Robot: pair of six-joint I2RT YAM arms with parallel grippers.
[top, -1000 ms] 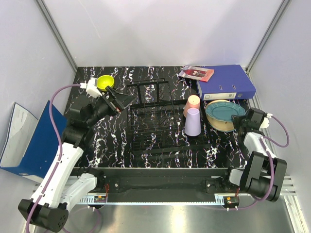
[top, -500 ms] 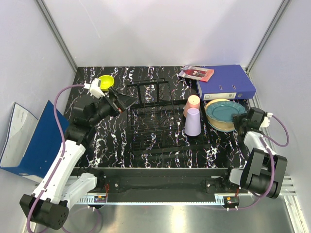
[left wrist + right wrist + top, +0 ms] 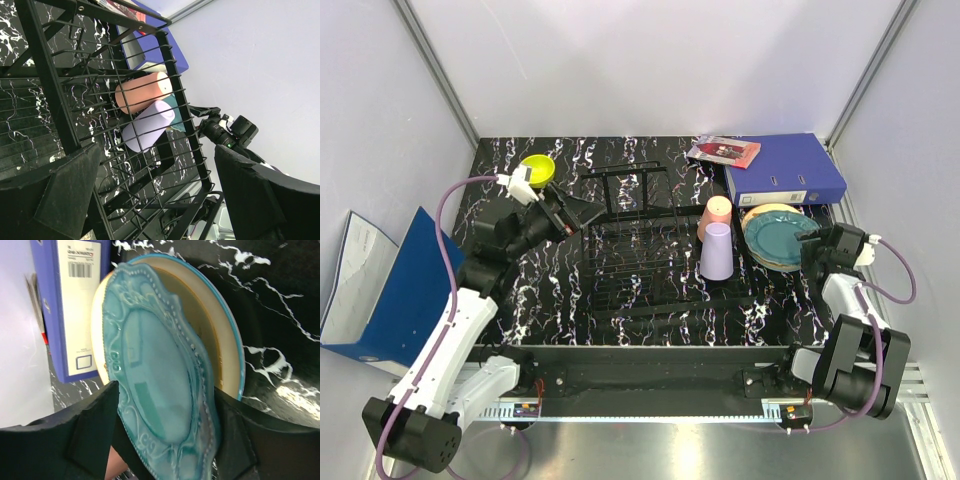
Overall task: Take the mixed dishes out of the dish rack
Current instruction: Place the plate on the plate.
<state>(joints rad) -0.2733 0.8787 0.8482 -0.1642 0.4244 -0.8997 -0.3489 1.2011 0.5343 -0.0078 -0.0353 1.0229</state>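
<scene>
As its fingers (image 3: 92, 432) flank the teal plate (image 3: 160, 390), right arm (image 3: 842, 292) sits folded.

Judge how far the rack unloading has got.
The dish rack still holds the pink cup and lavender cup; the yellow bowl sits outside it. In hand: the right gripper, open, straddles the teal scalloped plate lying on the cream-orange plate. Left: apparently backing that gripper away and unloading the two cups.
</scene>
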